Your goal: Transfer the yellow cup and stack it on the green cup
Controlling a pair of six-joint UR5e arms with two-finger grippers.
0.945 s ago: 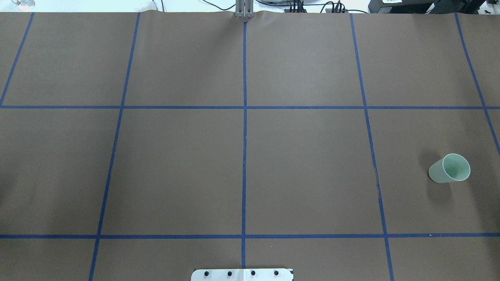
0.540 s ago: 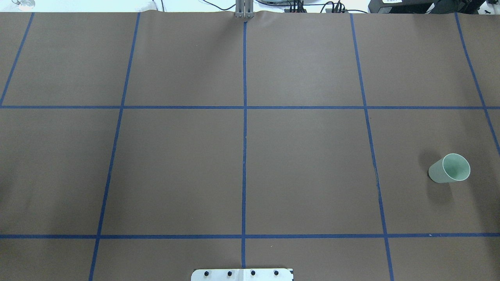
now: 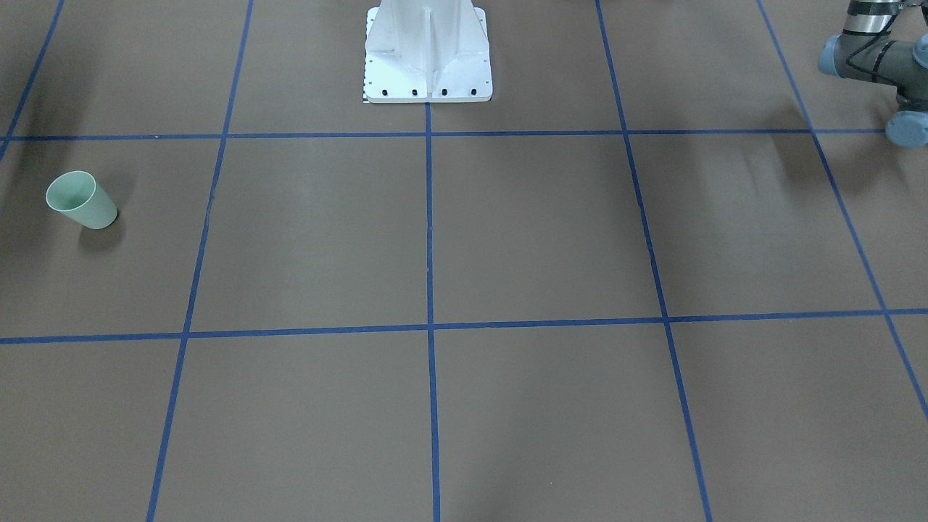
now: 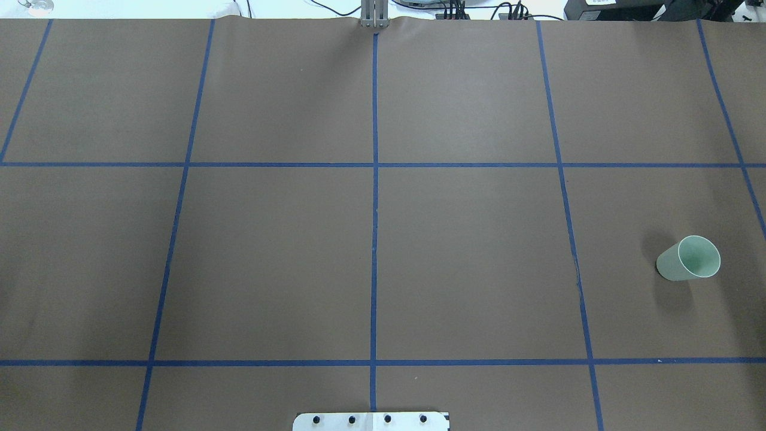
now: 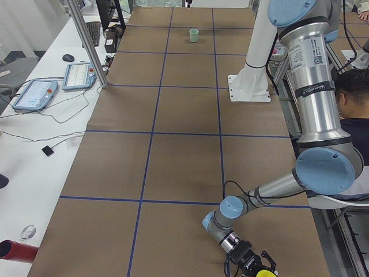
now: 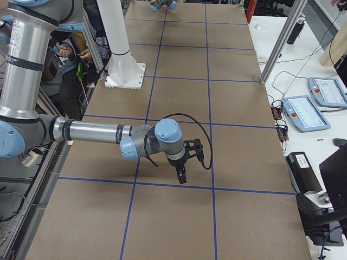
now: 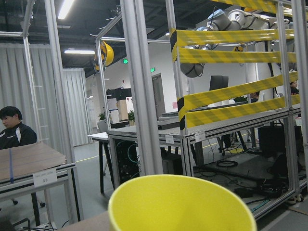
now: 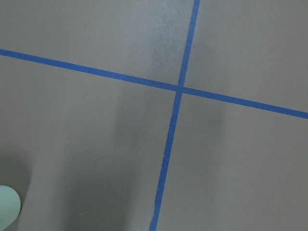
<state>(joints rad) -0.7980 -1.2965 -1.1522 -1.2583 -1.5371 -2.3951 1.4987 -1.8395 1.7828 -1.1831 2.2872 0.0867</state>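
Note:
The green cup (image 4: 688, 258) stands upright and alone on the brown table at the robot's right, also seen in the front view (image 3: 80, 201) and far off in the left side view (image 5: 194, 35). Its edge shows at the bottom left of the right wrist view (image 8: 7, 207). The yellow cup (image 7: 180, 204) fills the bottom of the left wrist view, rim towards the camera. A bit of yellow (image 5: 266, 273) shows at the left gripper (image 5: 258, 270), low at the table's left end. The right gripper (image 6: 181, 176) hangs above the table. The left gripper is closed on the yellow cup and the right gripper is open.
The white robot pedestal (image 3: 428, 51) stands at the table's near middle edge. Blue tape lines divide the brown cover. A metal post (image 5: 86, 43) and teach pendants (image 5: 34, 94) are on the side bench. A person (image 5: 353, 95) sits behind the left arm.

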